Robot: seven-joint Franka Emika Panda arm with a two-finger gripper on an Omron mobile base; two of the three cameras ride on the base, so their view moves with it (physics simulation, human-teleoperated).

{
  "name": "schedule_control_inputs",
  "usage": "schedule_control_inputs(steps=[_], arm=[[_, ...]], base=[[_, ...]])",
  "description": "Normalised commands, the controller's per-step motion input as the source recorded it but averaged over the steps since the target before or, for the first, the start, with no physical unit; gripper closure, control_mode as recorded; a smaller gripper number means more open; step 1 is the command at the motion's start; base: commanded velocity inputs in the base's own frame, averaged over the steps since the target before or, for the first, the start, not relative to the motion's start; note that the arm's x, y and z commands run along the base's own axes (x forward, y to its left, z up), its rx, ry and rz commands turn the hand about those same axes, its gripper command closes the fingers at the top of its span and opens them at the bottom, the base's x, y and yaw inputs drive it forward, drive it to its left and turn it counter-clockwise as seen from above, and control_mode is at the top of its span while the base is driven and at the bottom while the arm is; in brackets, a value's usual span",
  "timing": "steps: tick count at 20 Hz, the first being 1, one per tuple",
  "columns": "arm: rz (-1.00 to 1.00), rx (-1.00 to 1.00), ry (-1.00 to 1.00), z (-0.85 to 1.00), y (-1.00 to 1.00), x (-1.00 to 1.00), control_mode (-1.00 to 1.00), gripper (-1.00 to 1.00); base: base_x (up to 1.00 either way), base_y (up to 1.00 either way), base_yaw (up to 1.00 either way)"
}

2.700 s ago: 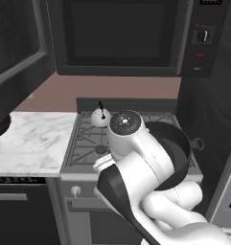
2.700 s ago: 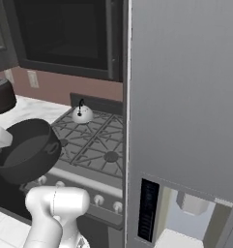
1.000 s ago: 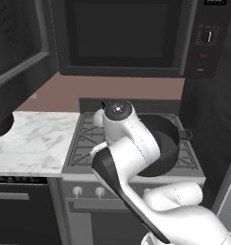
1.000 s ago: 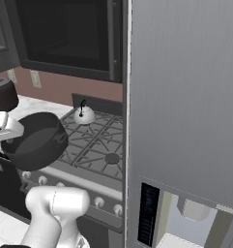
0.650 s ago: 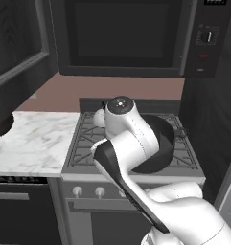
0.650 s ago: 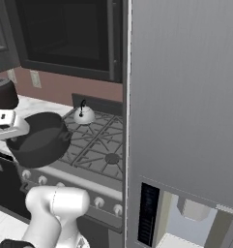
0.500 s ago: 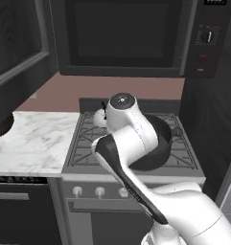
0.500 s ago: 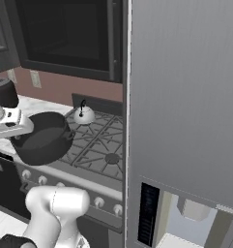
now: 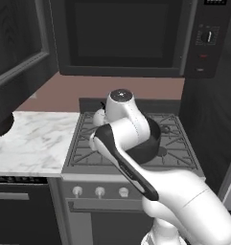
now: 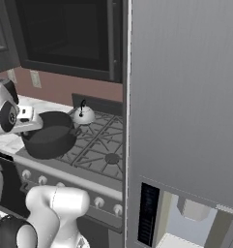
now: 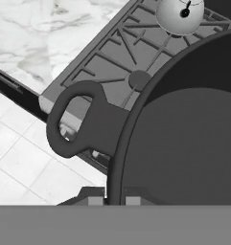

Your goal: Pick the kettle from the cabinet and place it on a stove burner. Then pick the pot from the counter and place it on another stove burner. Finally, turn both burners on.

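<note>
To your left lies the counter (image 9: 35, 139). Your gripper (image 11: 115, 200) is clamped narrow on the pot (image 10: 49, 134) rim, holding it above the front-left stove burner (image 11: 139, 79); the kettle (image 10: 82, 115) sits on the rear-left grate.

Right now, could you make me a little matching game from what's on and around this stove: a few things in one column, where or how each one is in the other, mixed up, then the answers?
Things:
1. kettle
2. pot
3. counter
4. stove knobs

Places or states:
A. white marble, left of the stove as seen in the left base view
B. silver, in a row along the stove's front
C. sitting on a rear burner of the stove
D. gripped at its rim by the gripper, over the front of the stove

Pairs: 1-C, 2-D, 3-A, 4-B
</note>
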Motion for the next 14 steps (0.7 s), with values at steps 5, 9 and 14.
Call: schedule_control_inputs(steps=[5,9,14], arm=[[0.02,0.00,0.00,-0.24,0.29,0.33,-1.00,1.00],[0.01,0.00,0.00,-0.24,0.27,0.28,-1.00,1.00],[0.00,0.00,0.00,-0.23,0.18,0.26,-1.00,1.00]], base=[[0.00,0.00,0.00],[0.00,0.00,0.00],[0.00,0.00,0.00]])
